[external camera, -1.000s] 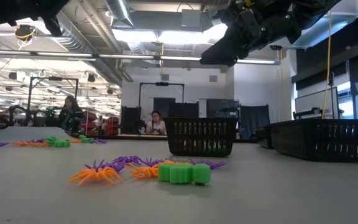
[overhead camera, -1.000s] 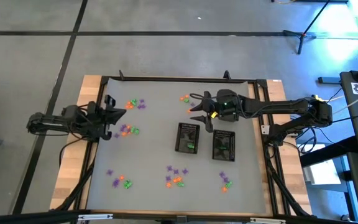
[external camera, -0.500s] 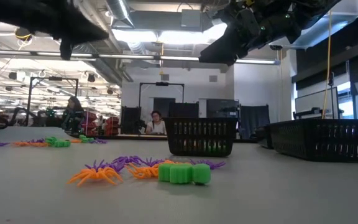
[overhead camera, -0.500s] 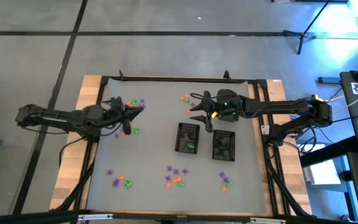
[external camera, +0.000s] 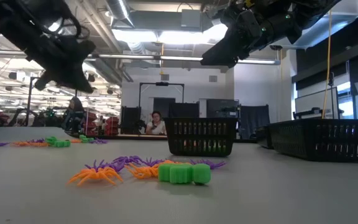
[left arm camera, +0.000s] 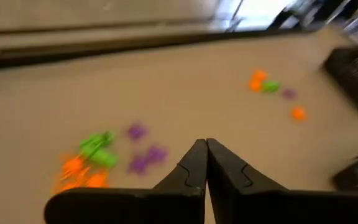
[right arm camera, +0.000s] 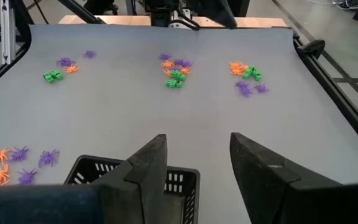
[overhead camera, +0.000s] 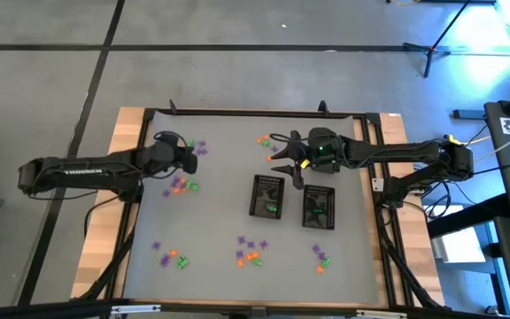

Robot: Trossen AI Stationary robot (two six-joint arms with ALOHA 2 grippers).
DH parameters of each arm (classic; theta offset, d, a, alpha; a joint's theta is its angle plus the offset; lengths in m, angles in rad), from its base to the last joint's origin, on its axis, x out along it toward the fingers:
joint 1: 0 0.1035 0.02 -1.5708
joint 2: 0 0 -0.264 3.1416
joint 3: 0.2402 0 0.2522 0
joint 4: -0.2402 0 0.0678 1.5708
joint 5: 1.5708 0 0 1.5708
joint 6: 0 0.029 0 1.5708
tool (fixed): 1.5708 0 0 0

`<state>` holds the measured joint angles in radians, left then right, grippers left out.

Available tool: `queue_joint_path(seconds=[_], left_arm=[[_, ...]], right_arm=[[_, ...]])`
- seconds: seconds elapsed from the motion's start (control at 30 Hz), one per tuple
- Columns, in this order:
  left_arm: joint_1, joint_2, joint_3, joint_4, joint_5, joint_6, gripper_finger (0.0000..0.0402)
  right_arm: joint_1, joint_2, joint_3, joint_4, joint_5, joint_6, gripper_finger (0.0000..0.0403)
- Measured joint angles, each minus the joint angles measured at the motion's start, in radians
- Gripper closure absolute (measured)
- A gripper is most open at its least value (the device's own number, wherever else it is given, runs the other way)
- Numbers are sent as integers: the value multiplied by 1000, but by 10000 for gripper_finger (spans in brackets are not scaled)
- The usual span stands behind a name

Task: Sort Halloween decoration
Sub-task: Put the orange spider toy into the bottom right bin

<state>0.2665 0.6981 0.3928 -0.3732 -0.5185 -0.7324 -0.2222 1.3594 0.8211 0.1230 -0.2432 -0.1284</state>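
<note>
The Halloween decoration lies in small orange, green and purple heaps on the grey table: one at the far left [overhead camera: 193, 146], one just nearer [overhead camera: 182, 185], one far centre [overhead camera: 263, 139], and three along the near edge [overhead camera: 251, 254]. My left gripper [overhead camera: 189, 161] hangs shut above the table between the two far-left heaps; its wrist view shows the shut fingertips [left arm camera: 205, 145] over purple and green trinkets [left arm camera: 143, 158]. My right gripper [overhead camera: 282, 165] hovers open above the far end of a black mesh basket [right arm camera: 132, 176], nothing between its fingers [right arm camera: 197, 149].
Two black mesh baskets [overhead camera: 267, 196] [overhead camera: 319, 208] stand side by side right of centre, with some trinkets inside. A black frame rail [overhead camera: 255, 113] runs along the table's far edge. In the low view, people sit in the room beyond the table.
My left arm has stretched out toward the table's right and sunk, swinging its gripper over the far-left heaps; the gripper has turned and tipped on the way and stays shut. My right arm has kept still.
</note>
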Motion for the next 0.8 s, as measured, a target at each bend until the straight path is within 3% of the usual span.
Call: queue_joint_path(seconds=[0.13,0.6,0.8], left_arm=[[49,97,41,-85,40,-2,401],[131,407,154,-93,16,62,401],[191,480,154,-110,110,90,401]], right_arm=[[0,0,0,3,0,0,228],[0,0,0,-43,0,19,228],[0,0,0,-75,-12,19,228]])
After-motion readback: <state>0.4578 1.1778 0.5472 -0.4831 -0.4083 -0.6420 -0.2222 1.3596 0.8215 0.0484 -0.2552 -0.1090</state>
